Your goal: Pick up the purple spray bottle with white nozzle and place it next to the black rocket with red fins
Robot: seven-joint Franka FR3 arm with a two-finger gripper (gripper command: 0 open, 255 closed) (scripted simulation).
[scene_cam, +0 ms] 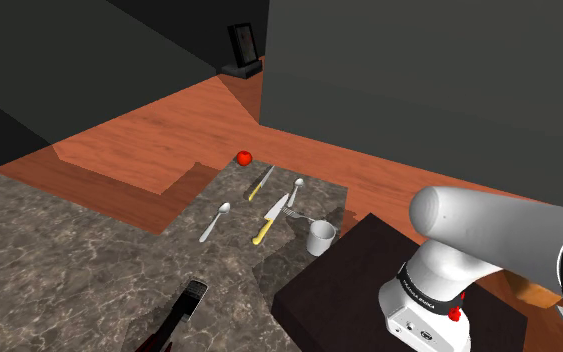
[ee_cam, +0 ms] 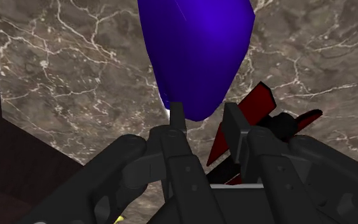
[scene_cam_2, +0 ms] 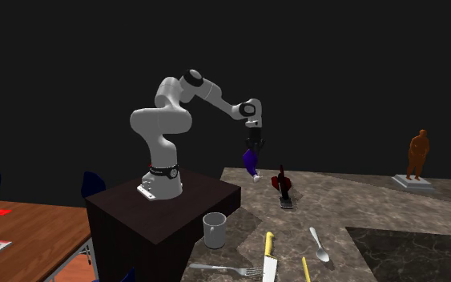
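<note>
A purple spray bottle (scene_cam_2: 251,161) hangs above the marble counter (scene_cam_2: 376,208), its white nozzle (scene_cam_2: 256,178) pointing down. My gripper (scene_cam_2: 255,144) is shut on it from above. In the wrist view the bottle (ee_cam: 196,51) sits clasped between the two black fingers (ee_cam: 178,121) of the gripper (ee_cam: 206,122). The black rocket with red fins (scene_cam_2: 283,188) lies on the counter just to the second exterior view's right of the bottle. Beneath the hand its red fins (ee_cam: 252,107) lie close beside the bottle. In the shoulder view the rocket (scene_cam: 182,312) shows at the bottom edge.
A grey cup (scene_cam: 320,237), a yellow-handled knife (scene_cam: 268,221), a second knife (scene_cam: 260,183), two spoons (scene_cam: 214,222), a fork (scene_cam: 299,214) and a red ball (scene_cam: 243,157) lie on the counter's far end. A brown statue (scene_cam_2: 416,158) stands far off. The dark stand (scene_cam_2: 163,208) borders the counter.
</note>
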